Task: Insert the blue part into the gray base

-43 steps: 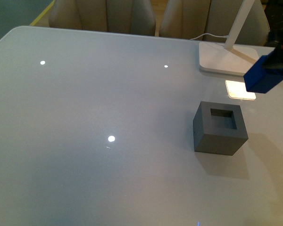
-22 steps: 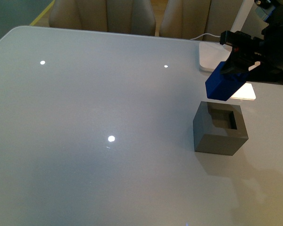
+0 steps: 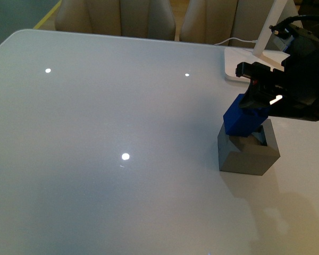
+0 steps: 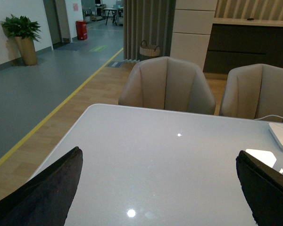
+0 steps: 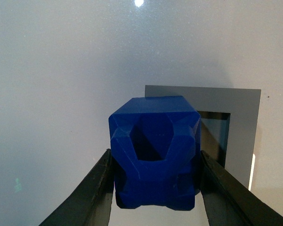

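Observation:
My right gripper (image 3: 258, 106) is shut on the blue part (image 3: 242, 120), a deep-blue block held tilted with its lower end at the square recess of the gray base (image 3: 244, 155). In the right wrist view the blue part (image 5: 154, 151) sits between my two black fingers (image 5: 92, 193), its loop handle facing the camera, and the gray base (image 5: 240, 123) lies just beyond it with part of its recess showing. My left gripper (image 4: 165, 188) is open and empty above bare table; it is out of the front view.
A white lamp foot (image 3: 255, 66) with a slanted arm stands behind the gray base, beside a bright light patch. Beige chairs (image 4: 167, 84) line the table's far edge. The glossy white table (image 3: 106, 133) stretches left.
My right gripper has carried the blue part left and down, from above the lamp foot's light patch to the top of the gray base.

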Robot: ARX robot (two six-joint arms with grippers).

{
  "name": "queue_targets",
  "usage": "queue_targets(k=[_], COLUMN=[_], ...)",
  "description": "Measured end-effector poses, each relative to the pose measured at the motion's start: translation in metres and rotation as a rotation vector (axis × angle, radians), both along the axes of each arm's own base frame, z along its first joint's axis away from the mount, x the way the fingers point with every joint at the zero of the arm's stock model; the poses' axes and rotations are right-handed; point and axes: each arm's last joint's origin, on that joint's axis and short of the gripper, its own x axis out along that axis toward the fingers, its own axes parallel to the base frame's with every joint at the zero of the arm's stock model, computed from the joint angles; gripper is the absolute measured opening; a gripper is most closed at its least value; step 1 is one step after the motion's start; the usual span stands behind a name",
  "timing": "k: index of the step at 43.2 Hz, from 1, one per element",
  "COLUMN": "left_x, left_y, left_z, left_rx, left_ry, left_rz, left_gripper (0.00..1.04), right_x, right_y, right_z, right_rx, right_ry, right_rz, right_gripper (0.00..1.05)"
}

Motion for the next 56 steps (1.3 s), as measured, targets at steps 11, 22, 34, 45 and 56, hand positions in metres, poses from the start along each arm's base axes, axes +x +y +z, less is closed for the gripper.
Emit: queue_targets(k=[11,22,34,45,56], left_x=[0.000,0.000,0.000,0.000,0.000], left_y=[0.000,0.000,0.000,0.000,0.000], left_z=[0.000,0.000,0.000,0.000,0.000], left_rx=[0.000,0.000,0.000,0.000,0.000], left_ry=[0.000,0.000,0.000,0.000,0.000], left_rz=[0.000,0.000,0.000,0.000,0.000], left_gripper=[0.97,0.97,0.97,0.97,0.97], right_x=[-0.010,-0.017,-0.019,-0.015,-0.012], right_y=[-0.005,-0.014,-0.022,-0.021,-0.022], right_z=[-0.002,0.000,-0.001,-0.011,-0.012], right_rx=[-0.004,-0.015,-0.021,-0.029,-0.027], right_ry=[0.016,0.023,0.029,0.051,0.052], right_rz=[-0.021,-0.047,-0.059,-0.053,-0.054], right_gripper=[0.43,0.43,0.43,0.43,0.84])
